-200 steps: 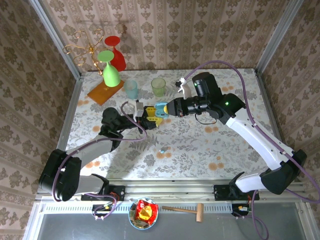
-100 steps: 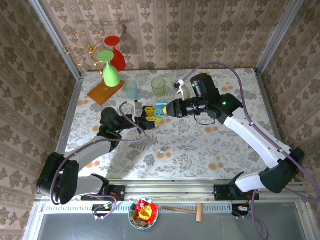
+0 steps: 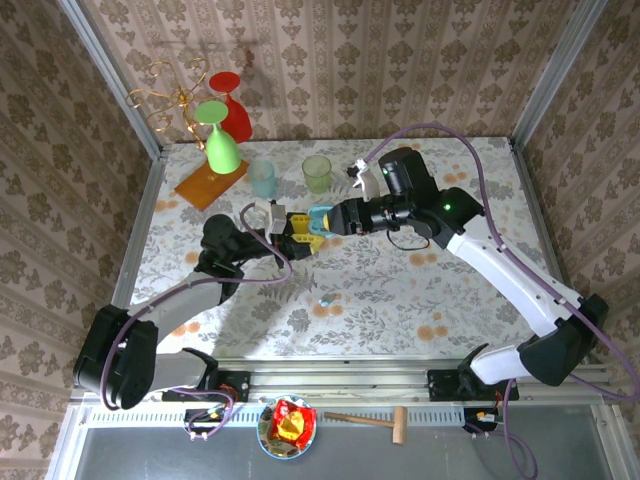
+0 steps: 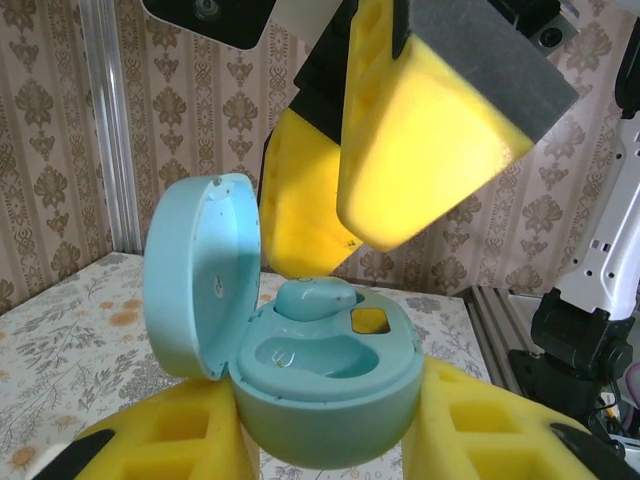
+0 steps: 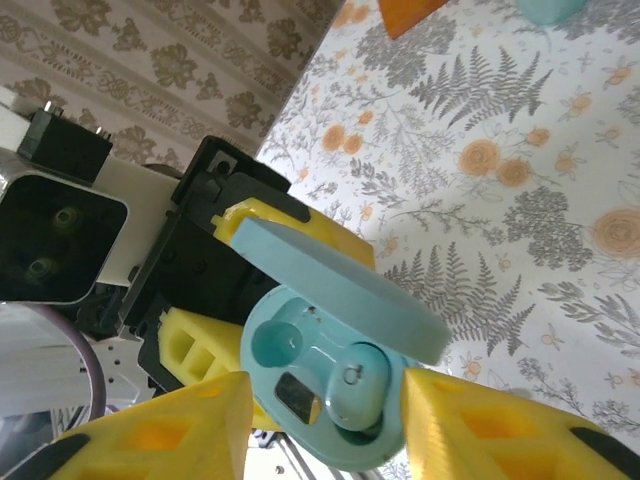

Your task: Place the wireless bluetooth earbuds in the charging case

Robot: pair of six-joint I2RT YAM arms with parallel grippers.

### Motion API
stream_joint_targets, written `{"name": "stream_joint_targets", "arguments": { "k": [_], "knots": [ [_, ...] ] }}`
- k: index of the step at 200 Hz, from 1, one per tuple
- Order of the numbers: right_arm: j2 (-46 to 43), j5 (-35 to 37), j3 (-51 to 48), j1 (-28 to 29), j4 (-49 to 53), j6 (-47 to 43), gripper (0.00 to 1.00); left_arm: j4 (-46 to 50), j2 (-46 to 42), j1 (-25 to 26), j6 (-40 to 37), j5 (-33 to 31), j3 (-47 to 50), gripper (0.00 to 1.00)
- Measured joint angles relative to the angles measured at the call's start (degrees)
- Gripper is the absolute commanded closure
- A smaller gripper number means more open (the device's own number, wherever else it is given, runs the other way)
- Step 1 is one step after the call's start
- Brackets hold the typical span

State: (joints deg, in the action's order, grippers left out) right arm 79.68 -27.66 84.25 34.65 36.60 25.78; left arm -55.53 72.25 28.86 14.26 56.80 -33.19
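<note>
- Earbuds [image 4: 313,298]: one sits in a socket of the case [image 4: 330,395], and the other socket is empty. A pale-blue speck on the table [image 3: 450,300], likely the second bud [image 3: 325,299], lies near the case on my side.
- Tiny, light, hard and smooth. I judge a bud slippery and apt to pop out, so I'd pinch it softly across the widest part.
- Held by the left gripper [image 3: 296,236], which is clamped on its body, the case has its lid [image 4: 200,275] open and upright.
- Just over the case hangs the right gripper [image 5: 325,415], fingers spread, pinching nothing.
- Room: there is bare table round the loose bud. The cups [image 3: 262,178] stand behind, out of the way.
</note>
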Motion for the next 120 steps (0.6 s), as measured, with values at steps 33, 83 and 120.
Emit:
{"name": "stream_joint_targets", "arguments": {
  "k": [33,83,120],
  "knots": [
    [-2.03,1.84,-0.02,0.0,0.96,-0.07,0.44,-0.46,-0.02,-0.02,-0.04,-0.02,0.0,0.74],
    [-10.75,6.75,-8.07,0.0,-0.81,-0.11,0.41,-3.34,-0.07,-2.32,0.52,-0.48,0.26,0.74],
    [-15.28,11.85,-17.86,0.02,-2.21,1.79,0.41,-3.56,-2.8,-5.16,0.72,-1.14,1.42,0.75]
  ]
}}
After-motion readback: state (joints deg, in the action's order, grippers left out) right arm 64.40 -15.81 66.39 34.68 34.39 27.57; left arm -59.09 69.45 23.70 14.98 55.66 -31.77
